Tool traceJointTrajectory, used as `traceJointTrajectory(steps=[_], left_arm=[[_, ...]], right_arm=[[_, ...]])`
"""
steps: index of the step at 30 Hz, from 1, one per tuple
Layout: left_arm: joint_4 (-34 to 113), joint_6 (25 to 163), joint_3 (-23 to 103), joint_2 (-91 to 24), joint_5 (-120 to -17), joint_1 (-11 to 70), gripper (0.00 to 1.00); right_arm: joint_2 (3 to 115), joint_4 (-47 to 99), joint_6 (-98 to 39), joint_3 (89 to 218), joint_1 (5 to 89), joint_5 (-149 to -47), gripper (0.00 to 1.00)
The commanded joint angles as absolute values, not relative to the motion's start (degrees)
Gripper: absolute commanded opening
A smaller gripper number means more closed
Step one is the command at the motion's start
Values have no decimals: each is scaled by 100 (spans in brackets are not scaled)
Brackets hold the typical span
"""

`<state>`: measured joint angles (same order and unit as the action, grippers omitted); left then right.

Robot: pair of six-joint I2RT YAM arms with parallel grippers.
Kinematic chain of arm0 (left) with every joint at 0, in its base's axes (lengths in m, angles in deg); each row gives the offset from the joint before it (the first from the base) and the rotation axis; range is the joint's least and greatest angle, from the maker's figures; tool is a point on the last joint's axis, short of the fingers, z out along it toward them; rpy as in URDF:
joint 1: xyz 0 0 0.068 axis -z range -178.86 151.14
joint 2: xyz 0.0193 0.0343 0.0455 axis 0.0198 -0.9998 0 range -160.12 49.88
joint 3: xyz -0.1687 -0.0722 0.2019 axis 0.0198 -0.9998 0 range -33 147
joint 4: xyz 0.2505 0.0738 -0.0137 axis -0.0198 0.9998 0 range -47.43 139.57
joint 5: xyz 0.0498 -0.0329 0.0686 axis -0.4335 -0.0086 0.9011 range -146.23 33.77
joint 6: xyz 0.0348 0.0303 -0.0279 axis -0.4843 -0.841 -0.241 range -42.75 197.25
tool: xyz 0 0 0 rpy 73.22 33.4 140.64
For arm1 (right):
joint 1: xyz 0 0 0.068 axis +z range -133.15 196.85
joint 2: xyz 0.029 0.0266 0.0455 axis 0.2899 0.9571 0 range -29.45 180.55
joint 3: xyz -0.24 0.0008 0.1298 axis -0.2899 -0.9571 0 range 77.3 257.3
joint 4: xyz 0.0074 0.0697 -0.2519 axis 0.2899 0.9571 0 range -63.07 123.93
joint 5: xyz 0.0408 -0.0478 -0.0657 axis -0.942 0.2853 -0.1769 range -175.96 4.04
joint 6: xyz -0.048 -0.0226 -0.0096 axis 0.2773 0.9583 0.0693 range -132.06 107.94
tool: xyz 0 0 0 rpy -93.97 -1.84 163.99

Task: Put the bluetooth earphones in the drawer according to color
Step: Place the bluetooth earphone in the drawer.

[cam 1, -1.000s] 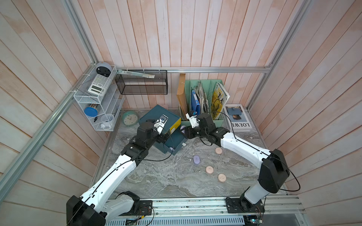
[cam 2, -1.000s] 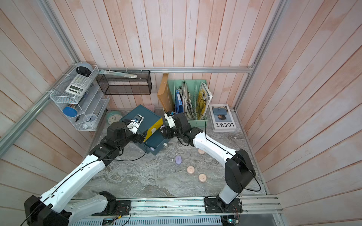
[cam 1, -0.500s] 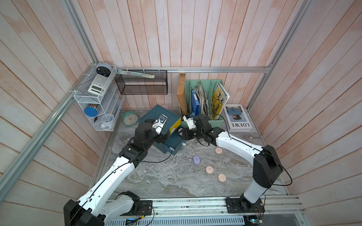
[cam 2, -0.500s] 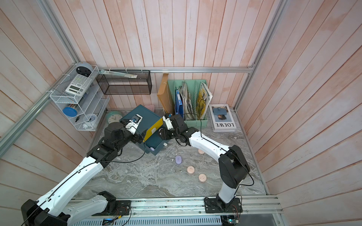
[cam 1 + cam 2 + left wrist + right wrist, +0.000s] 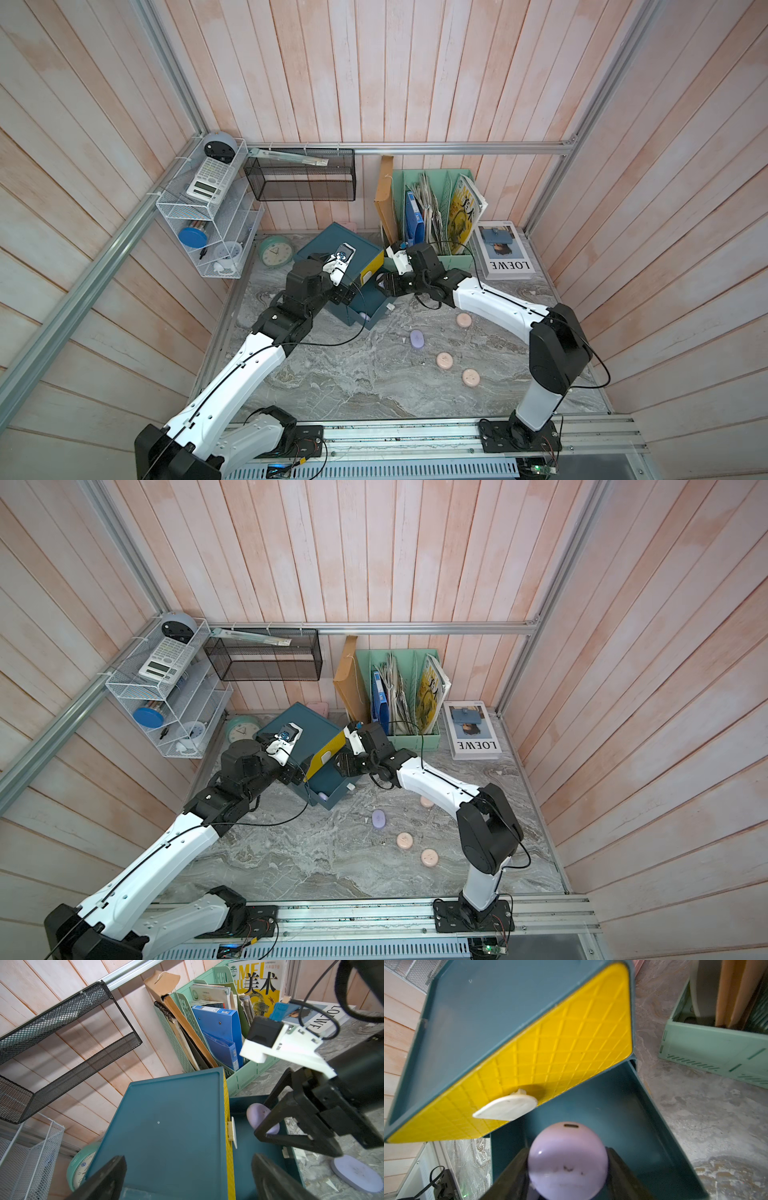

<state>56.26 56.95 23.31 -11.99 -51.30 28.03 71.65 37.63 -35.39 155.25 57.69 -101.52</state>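
The dark teal drawer chest (image 5: pixel 332 245) has a yellow top front (image 5: pixel 550 1059), and the teal drawer (image 5: pixel 370 305) below it is pulled out. My right gripper (image 5: pixel 566 1172) hangs over that open drawer, shut on a lilac earphone case (image 5: pixel 566 1159) that touches both fingers. Another lilac case (image 5: pixel 323 796) lies inside the drawer. My left gripper (image 5: pixel 187 1178) stands wide open over the chest's flat top, holding nothing. On the table lie a lilac case (image 5: pixel 417 338) and three pale pink cases (image 5: pixel 464 320) (image 5: pixel 444 360) (image 5: pixel 471 377). No black cases show.
A mint-green file rack (image 5: pixel 440 208) with folders stands just behind the right gripper. A LOEWE book (image 5: pixel 505 249) lies at the back right. A green clock (image 5: pixel 275 251), a white wire shelf (image 5: pixel 208 216) and a black mesh basket (image 5: pixel 301 178) line the back left.
The right gripper has come down a little, holding the lilac case above the open drawer. The left arm has shifted only slightly.
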Motion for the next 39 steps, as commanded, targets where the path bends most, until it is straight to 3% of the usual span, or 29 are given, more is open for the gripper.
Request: traceJointTrajectory(steps=[1,14,19,39], left_arm=[[5549,5747,2255,-1129,-5154,2785,100],[5549,5759,2268,-1077,-5157,2785,100],[5566,5748,2267,-1050,-5167,2803,100],[5742,5624,2199,-1042,-5912,2948,100]], right_arm=[[7216,3814,-3570,15625,5807,-10183,67],[7035,3950,-3459,15564,5807,-10074,73],[6797,4108,-3247,15479,5807,-9791,81],[5888,5081,-2766,14678,5807,-8864,82]])
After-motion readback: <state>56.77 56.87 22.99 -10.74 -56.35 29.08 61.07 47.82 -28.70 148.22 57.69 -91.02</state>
